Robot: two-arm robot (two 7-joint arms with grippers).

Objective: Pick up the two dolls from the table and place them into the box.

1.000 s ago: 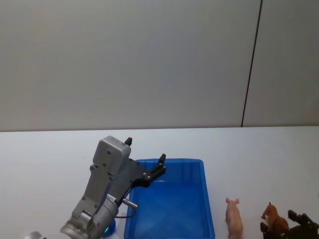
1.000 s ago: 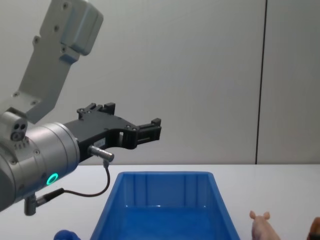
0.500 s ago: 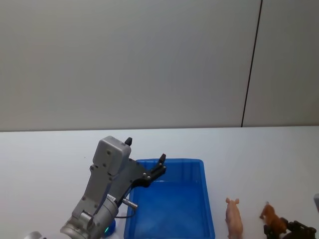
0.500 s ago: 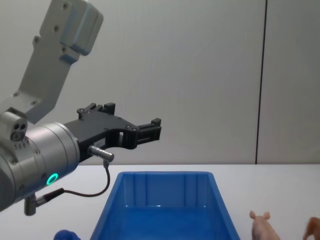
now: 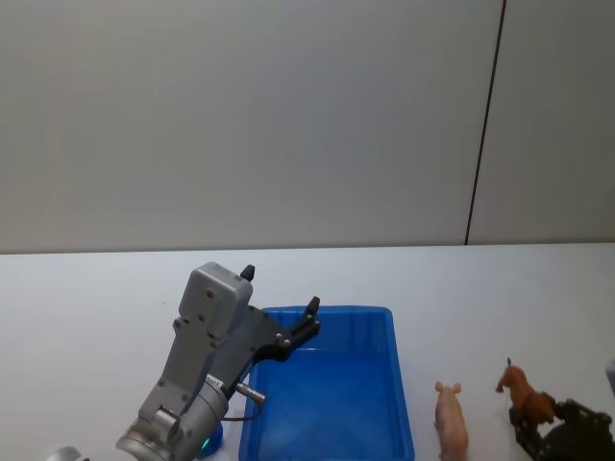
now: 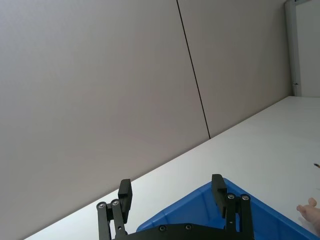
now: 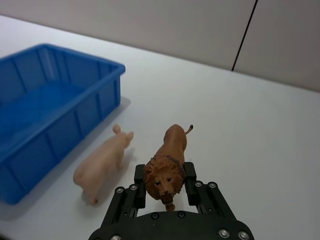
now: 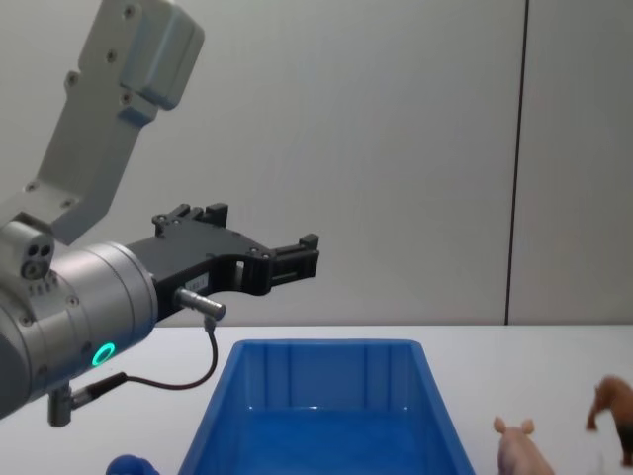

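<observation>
A white counter (image 5: 96, 288) before a plain grey wall carries the blue box (image 5: 402, 384). The pink pig (image 5: 451, 421) sits on the counter just right of the box. Farther right of the box, the right end effector (image 7: 164, 176) is clamped on the reddish-brown animal (image 7: 169, 160). The left end effector (image 6: 171, 186) hangs over the box's far left corner, its fingers spread apart.

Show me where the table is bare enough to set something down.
Bare: table left of and behind the box, plus the box floor below the open left pincer. Crowded: right of the box, the pig beside the right pincer gripping the lion.
</observation>
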